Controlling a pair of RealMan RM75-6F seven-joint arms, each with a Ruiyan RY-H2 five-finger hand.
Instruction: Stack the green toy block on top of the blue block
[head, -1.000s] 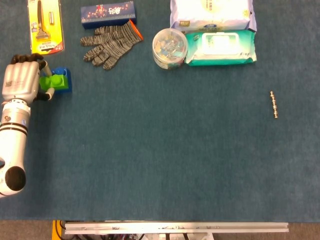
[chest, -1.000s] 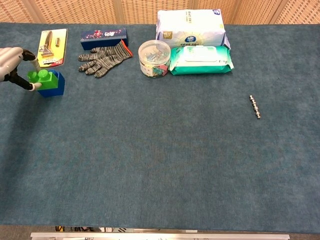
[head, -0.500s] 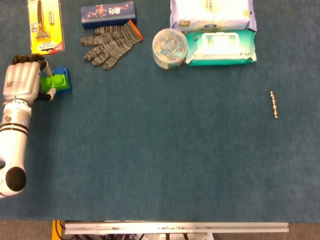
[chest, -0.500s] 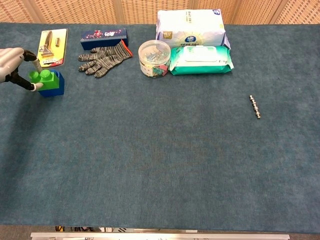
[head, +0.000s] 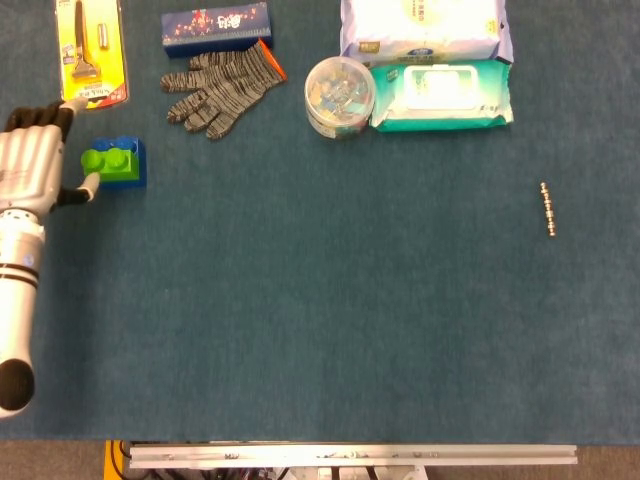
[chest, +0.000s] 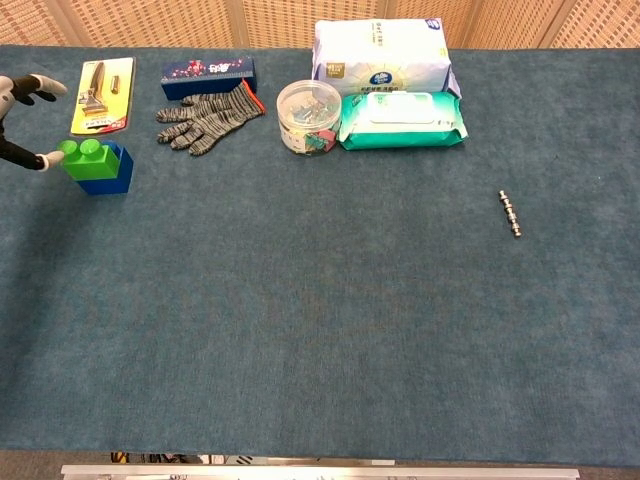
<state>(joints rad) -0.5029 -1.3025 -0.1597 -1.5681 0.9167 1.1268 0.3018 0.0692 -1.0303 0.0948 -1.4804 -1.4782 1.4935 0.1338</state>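
The green toy block sits on top of the blue block at the far left of the table, overhanging its left side. My left hand is just left of the stack with its fingers spread apart. Its thumb tip lies right beside the green block's left end; I cannot tell if it touches. Nothing is held in it. My right hand is not in either view.
A yellow blister pack lies behind the stack. A dark box, a knit glove, a round tub, wipes packs line the back. A small metal rod lies at the right.
My left hand has let go of the green block and drawn back to the left, fingers opening. The green block stays on the blue block.
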